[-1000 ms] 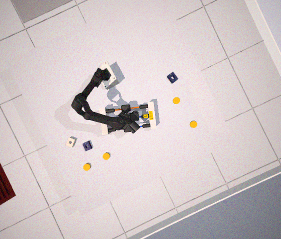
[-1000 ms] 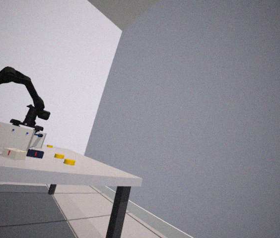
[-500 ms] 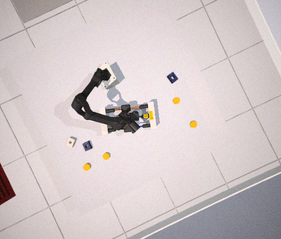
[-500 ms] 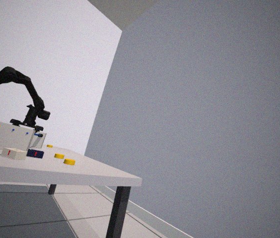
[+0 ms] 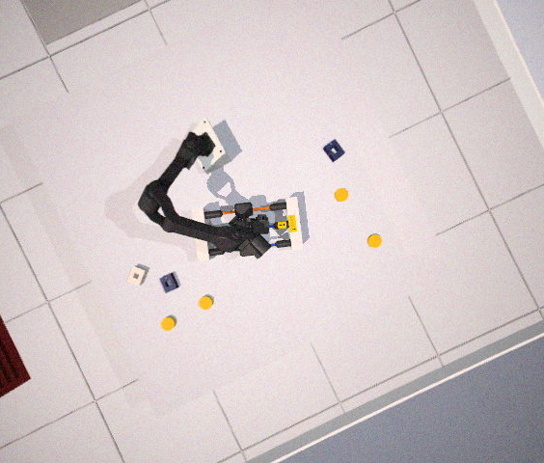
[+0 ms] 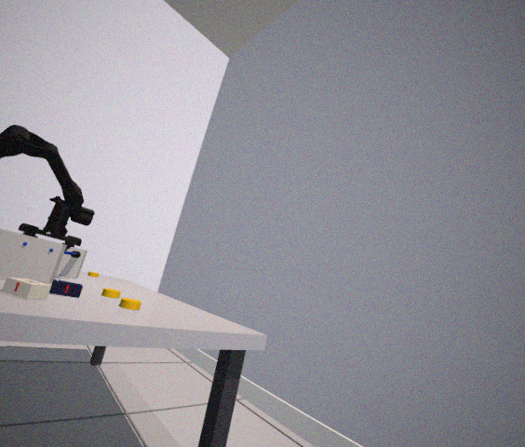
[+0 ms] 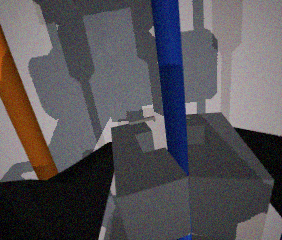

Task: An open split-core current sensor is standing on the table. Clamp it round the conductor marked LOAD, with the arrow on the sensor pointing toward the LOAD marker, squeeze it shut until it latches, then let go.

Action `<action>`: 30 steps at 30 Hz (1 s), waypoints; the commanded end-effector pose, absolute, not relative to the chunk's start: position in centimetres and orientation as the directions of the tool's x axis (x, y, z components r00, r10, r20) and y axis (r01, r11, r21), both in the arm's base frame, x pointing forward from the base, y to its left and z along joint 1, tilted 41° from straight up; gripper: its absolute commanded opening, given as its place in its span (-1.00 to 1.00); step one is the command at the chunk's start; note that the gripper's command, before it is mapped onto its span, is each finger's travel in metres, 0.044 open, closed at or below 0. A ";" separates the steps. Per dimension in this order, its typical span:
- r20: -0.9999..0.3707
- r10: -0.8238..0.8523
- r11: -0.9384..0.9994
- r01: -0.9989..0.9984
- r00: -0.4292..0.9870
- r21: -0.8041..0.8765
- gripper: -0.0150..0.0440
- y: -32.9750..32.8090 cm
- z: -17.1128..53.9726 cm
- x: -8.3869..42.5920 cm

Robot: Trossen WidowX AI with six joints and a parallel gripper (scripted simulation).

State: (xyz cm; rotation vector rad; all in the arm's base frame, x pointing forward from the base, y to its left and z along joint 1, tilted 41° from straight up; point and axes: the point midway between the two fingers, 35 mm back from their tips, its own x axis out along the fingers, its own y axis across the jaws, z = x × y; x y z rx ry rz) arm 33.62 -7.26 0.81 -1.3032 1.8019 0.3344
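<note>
A grey split-core sensor (image 7: 153, 192) sits around a blue conductor (image 7: 173, 90) (image 5: 272, 226), its two halves on either side and meeting at a seam in the near face. This is the middle conductor, ending at the yellow LOAD label (image 5: 292, 223); a yellow arrow tag (image 5: 282, 225) is beside it. My gripper (image 7: 167, 140) points down between the end panels and is shut on the sensor, with a dark finger on each side. The sensor's arrow and latch cannot be made out. The arm hides the sensor in the top view, and the panel hides it in the exterior view.
An orange conductor (image 5: 260, 207) (image 7: 11, 90) runs on one side, another blue conductor (image 5: 275, 244) on the other. White end panels (image 5: 203, 251) (image 6: 12, 262) hold them. A white block (image 5: 134, 275) (image 6: 32, 290), dark blue blocks (image 5: 334, 149) (image 5: 169, 282) and several yellow discs (image 5: 205, 302) lie around.
</note>
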 end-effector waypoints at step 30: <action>-0.758 -0.648 0.404 -0.875 -0.069 -0.266 -0.49 -6.1 2.1 33.7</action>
